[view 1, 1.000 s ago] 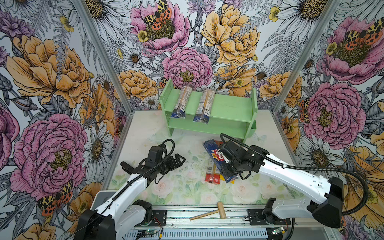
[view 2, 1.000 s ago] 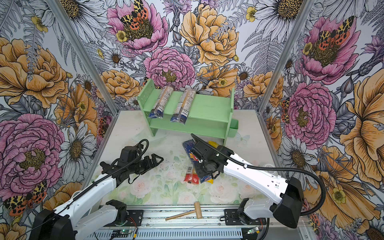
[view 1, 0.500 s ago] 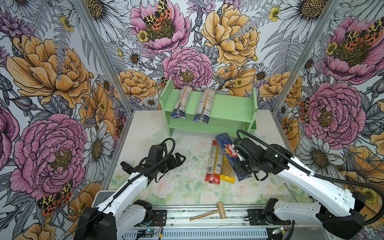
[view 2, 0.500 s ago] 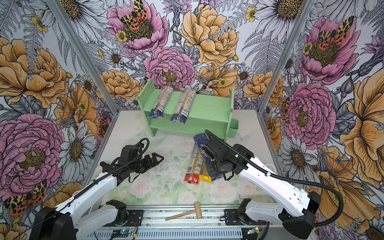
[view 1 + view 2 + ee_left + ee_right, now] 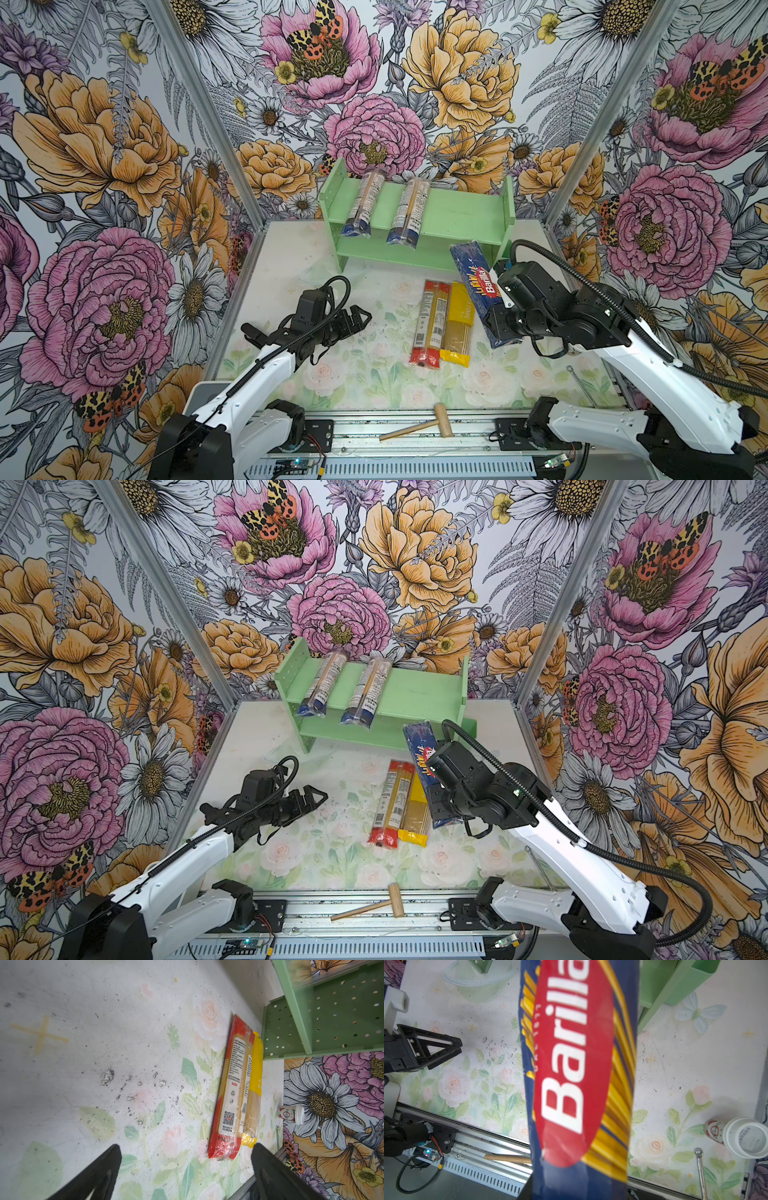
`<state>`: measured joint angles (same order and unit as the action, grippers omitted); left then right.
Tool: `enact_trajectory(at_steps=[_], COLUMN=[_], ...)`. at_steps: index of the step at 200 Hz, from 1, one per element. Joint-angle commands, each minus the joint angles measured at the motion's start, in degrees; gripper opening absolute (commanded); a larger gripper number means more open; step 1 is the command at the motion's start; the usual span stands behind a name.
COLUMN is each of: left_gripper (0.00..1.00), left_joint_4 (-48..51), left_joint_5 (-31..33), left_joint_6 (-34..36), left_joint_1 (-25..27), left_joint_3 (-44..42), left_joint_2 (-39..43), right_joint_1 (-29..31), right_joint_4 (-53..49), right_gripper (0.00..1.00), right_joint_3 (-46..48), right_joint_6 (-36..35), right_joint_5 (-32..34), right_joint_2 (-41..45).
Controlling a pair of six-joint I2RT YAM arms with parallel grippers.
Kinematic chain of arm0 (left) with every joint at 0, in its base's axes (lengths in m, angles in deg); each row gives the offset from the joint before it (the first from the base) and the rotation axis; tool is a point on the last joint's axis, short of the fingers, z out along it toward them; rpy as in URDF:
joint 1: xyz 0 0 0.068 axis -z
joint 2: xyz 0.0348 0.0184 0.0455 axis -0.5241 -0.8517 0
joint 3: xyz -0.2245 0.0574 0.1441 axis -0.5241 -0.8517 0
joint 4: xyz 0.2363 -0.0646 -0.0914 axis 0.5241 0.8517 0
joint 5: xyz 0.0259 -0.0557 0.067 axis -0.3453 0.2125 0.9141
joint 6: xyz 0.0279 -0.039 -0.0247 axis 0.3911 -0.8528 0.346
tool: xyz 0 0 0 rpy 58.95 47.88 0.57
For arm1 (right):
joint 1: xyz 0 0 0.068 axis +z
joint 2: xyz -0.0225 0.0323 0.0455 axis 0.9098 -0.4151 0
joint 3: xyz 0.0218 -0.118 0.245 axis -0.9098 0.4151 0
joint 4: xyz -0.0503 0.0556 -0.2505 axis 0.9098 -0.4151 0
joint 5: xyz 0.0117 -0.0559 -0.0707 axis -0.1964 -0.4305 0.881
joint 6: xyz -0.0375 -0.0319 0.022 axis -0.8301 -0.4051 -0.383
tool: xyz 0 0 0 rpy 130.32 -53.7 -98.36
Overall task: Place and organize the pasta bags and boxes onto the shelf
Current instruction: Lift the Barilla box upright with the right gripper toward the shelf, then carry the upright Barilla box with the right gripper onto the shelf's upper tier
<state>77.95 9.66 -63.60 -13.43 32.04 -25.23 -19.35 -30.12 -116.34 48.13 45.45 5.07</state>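
In right gripper: Barilla box [image 5: 469, 270] near shelf's [image 5: 457, 212] front edge.

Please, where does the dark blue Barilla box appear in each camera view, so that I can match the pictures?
Top view: Barilla box right of centre, tilted, in front of the shelf's right end.
Top view: Barilla box just right of centre, same pose.
Left wrist: not in it.
Right wrist: Barilla box fills the middle, logo large.
Shared landmark: the green shelf, seen in all four views.
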Motion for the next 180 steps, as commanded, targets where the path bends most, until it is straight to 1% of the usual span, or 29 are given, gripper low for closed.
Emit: enact_trajectory(at_steps=[1, 10, 15, 45, 72, 128, 180], left_gripper=[0.99, 0.99, 0.99, 0.99, 0.99, 0.99, 0.99], left_joint_4=[-1.6, -1.7, -1.7, -1.7, -1.7, -2.4, -2.5], left_joint_5=[-1.2, -1.2, -1.2, -1.2, -1.3, -1.7, -1.8], left_joint_6=[1.4, 1.4, 1.4, 1.3, 1.4, 1.5, 1.7], left_joint_1=[-0.5, -0.5, -0.6, -0.6, -0.6, -0.6, -0.6], left_joint_3=[1.4, 1.4, 1.4, 1.4, 1.4, 0.8, 1.1], left_joint_2=[0.0, 0.0, 0.0, -0.1, 0.2, 0.2, -0.1], right_joint_1=[-0.4, -0.3, -2.0, -3.2, -5.5, -9.8, -13.8], right_joint_4=[4.6, 4.5, 4.5, 4.5, 4.4, 5.0, 9.5], right_gripper=[0.0, 0.0, 0.0, 0.0, 0.0, 0.0, 0.0], right_joint_3=[-5.8, -7.1, -8.0, -12.4, -16.3, -25.7, -29.4], right_joint_6=[-0.3, -0.6, -0.8, -1.5, -1.6, -3.2, -4.3], right_joint_5=[3.4, 3.4, 3.5, 3.7, 3.7, 5.1, 4.7], right_joint_2=[1.2, 0.8, 0.5, -1.8, -4.0, -10.0, -14.1])
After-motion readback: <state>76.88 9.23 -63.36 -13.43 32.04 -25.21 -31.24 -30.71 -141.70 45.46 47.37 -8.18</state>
